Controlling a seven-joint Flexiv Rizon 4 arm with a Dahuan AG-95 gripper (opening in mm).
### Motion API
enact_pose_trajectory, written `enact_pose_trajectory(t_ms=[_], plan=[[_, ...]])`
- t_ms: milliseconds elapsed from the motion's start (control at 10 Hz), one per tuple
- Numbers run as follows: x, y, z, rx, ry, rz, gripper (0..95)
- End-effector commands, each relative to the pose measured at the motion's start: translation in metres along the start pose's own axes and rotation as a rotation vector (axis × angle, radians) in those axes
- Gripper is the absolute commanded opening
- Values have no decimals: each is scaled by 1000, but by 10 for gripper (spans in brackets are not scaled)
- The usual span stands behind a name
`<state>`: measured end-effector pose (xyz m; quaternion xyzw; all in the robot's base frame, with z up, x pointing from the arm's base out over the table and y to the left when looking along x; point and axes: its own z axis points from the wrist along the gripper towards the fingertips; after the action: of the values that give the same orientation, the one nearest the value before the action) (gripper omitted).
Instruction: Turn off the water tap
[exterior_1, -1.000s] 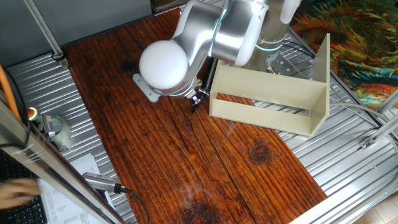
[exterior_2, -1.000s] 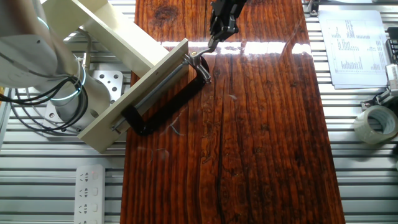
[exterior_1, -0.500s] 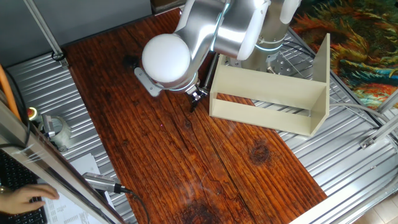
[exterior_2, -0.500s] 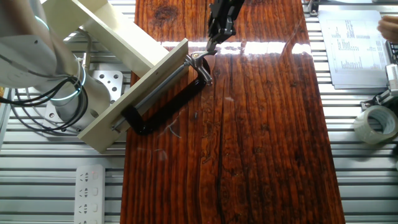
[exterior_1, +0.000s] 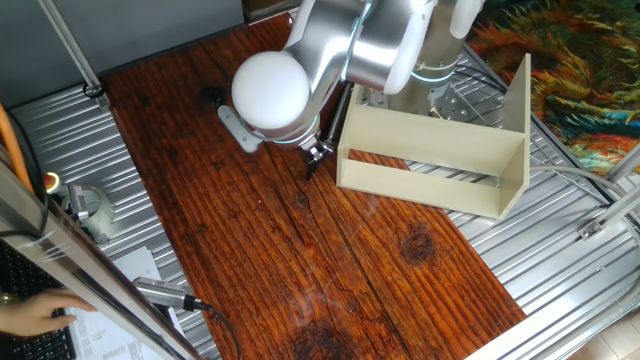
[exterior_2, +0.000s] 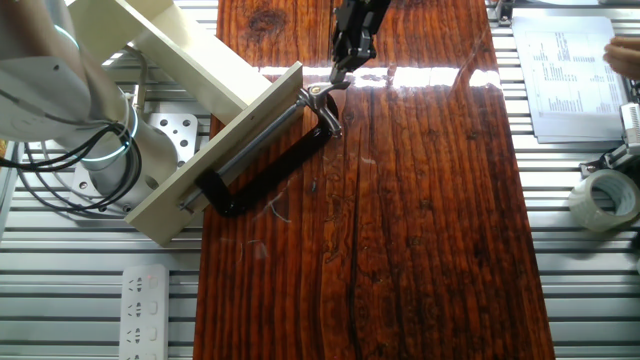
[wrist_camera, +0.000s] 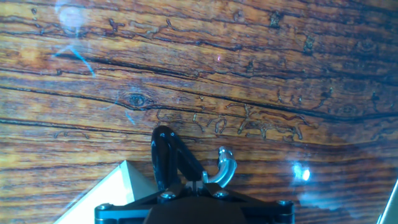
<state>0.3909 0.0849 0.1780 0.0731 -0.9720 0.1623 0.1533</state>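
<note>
We see the water tap (exterior_2: 318, 93) as a small silvery piece at the upper end of the black C-clamp (exterior_2: 268, 158), which lies on the wooden table (exterior_2: 420, 220) against the cream panel (exterior_2: 215, 145). In the hand view the tap's curved spout (wrist_camera: 224, 167) shows just beside the clamp's black jaw (wrist_camera: 169, 157). The gripper (exterior_2: 345, 62) sits right above the tap, its tips at the lever; the fingers are closed. 1 tape roll (exterior_2: 603, 199) lies well apart from the clamp.
</note>
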Motion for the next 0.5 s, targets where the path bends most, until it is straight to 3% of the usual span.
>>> enact_pose_trajectory(t_ms=[100, 500], plan=[[1, 0, -1, -3, -7, -10, 0], [-1, 1, -4, 7, -78, -20, 0]])
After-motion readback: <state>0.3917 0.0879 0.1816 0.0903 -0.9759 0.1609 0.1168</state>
